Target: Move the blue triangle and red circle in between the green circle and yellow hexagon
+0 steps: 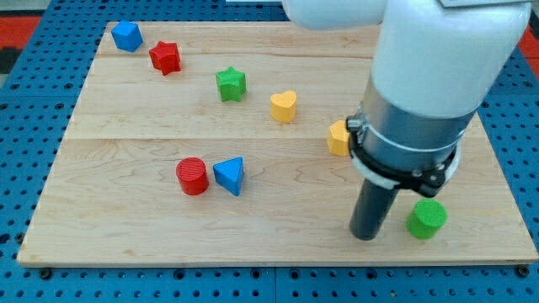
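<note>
1. Blue triangle point(229, 175) and red circle point(192, 176) sit close side by side, a little toward the board's left and bottom edges, with the circle on the side nearer the left edge.
2. Your target gap lies toward the right edge: the yellow hexagon point(338, 138) is partly hidden behind the arm's housing, and the green circle point(427, 219) sits near the bottom right corner.
3. Your tip point(366, 236) rests on the wooden board point(126, 227) just beside the green circle, on its left, and apart from it as far as can be seen. It touches no block.
4. There are no jaws to open or close here; the rod is bare, holds nothing, and only pushes.
5. To do this step well, you should bring the tip round to the far left side of the red circle, so that one push toward the right edge carries both pieces together.
6. Keep the push line through the middle of the pair, or the triangle will likely swivel off.
7. Steer clear of the yellow heart point(284, 106) and avoid knocking the green circle as you leave.
</note>
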Controlling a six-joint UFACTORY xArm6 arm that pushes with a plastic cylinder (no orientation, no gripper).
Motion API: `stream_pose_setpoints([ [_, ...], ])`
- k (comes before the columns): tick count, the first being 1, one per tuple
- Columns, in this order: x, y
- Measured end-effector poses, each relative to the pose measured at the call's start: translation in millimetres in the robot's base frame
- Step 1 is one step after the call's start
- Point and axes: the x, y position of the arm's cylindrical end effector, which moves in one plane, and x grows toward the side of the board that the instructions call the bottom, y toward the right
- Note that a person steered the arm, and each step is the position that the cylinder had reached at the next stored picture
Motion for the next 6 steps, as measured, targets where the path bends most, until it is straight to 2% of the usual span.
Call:
stream_pose_setpoints([
  [1, -2.3, 54.2],
  [2, -3.8, 79.8],
  [3, 16.1, -42.4],
  [4, 7.2, -188.5],
  [5, -32.6, -271.6],
  [6, -86.8, -244.1],
])
